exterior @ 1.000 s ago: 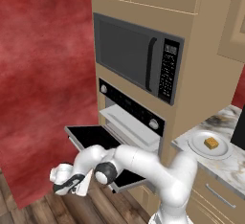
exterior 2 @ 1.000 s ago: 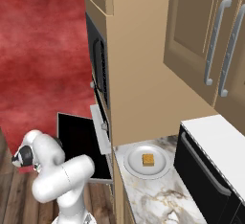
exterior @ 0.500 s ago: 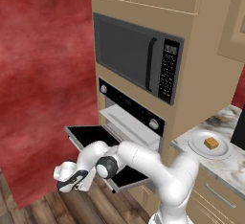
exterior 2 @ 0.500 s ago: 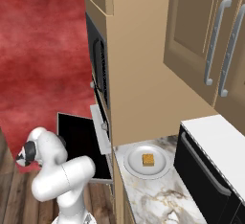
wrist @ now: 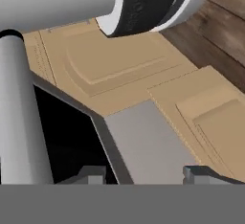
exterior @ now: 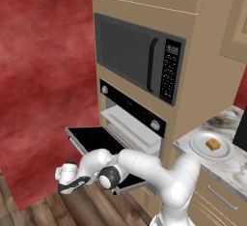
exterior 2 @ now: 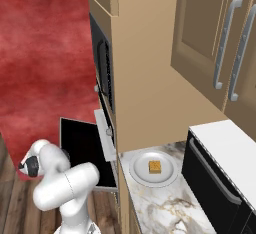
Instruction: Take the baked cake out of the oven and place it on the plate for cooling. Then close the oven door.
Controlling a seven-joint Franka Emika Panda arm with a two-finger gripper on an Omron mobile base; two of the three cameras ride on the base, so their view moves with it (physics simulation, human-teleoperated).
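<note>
Cake sits on plate, right of oven. Oven door hangs open (flat). Gripper under door's front edge; grip state: can't tell.

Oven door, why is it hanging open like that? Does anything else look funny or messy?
The oven door lies flat open, waiting to be shut; the claw is down by its front edge. The baked cake already sits on the plate on the counter. Nothing looks spilled, broken or crooked.
</note>
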